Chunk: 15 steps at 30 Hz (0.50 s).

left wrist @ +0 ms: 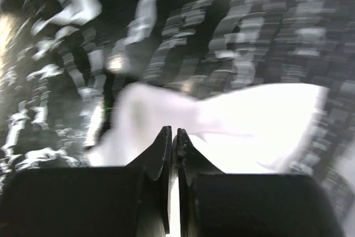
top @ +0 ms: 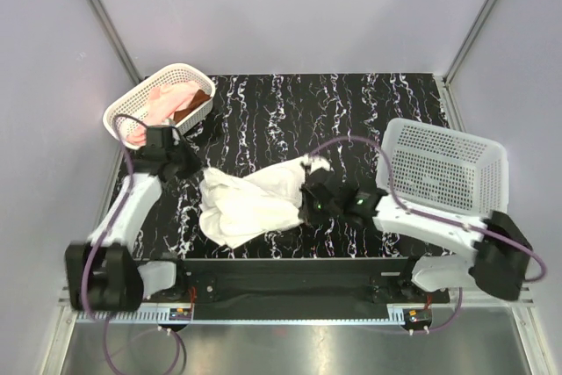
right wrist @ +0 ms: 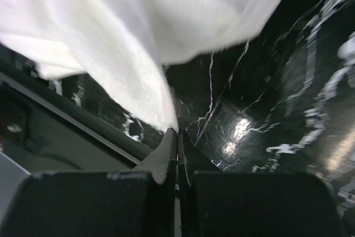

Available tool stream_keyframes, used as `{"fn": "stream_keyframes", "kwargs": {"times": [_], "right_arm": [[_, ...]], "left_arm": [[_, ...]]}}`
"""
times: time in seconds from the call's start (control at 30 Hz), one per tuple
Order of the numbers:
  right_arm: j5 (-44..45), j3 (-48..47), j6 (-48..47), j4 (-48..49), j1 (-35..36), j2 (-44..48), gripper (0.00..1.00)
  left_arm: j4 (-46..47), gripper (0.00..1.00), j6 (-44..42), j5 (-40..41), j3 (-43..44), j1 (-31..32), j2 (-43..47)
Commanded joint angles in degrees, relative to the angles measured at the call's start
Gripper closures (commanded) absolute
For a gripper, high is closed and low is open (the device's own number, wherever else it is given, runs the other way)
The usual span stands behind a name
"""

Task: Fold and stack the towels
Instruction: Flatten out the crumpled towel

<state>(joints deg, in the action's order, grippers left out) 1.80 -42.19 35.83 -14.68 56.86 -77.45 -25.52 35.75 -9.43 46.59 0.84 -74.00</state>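
A white towel lies crumpled on the black marbled table, between the two arms. My left gripper is at the towel's upper left corner; in the blurred left wrist view its jaws are shut, with a thin strip of the towel pinched between them. My right gripper is at the towel's right side. In the right wrist view it is shut on a corner of the towel, which hangs above the fingertips.
A white oval basket with pink and brown towels stands at the back left. A large white perforated basket stands at the right, close to my right arm. The table's near edge rail shows below the towel.
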Motion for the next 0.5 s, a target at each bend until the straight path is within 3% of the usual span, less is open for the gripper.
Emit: {"fn": "stream_keyframes", "kwargs": {"times": [0.0,0.07,0.2,0.37,0.47], "right_arm": [[16.7,-18.3,-7.1,-20.7,0.4,13.3,1.0],[23.5,-29.2,-10.0,-28.4,0.4,16.6,1.0],[26.3,-42.9,-22.7,-30.9,0.4,20.5,1.0],[15.8,-57.6,-34.5,-27.1,0.4,22.8,1.0],[8.3,-60.6,-38.3,-23.6,0.4,23.5,1.0]], "left_arm": [[7.2,1.0,-2.3,-9.1,8.1,-0.1,15.0],[8.4,1.0,-3.0,-13.6,12.5,0.0,21.6],[10.0,1.0,-2.7,-20.8,23.6,0.4,27.5],[19.3,1.0,5.8,-28.9,33.7,0.6,31.7],[23.1,1.0,9.2,-30.6,39.1,0.5,31.9]]}}
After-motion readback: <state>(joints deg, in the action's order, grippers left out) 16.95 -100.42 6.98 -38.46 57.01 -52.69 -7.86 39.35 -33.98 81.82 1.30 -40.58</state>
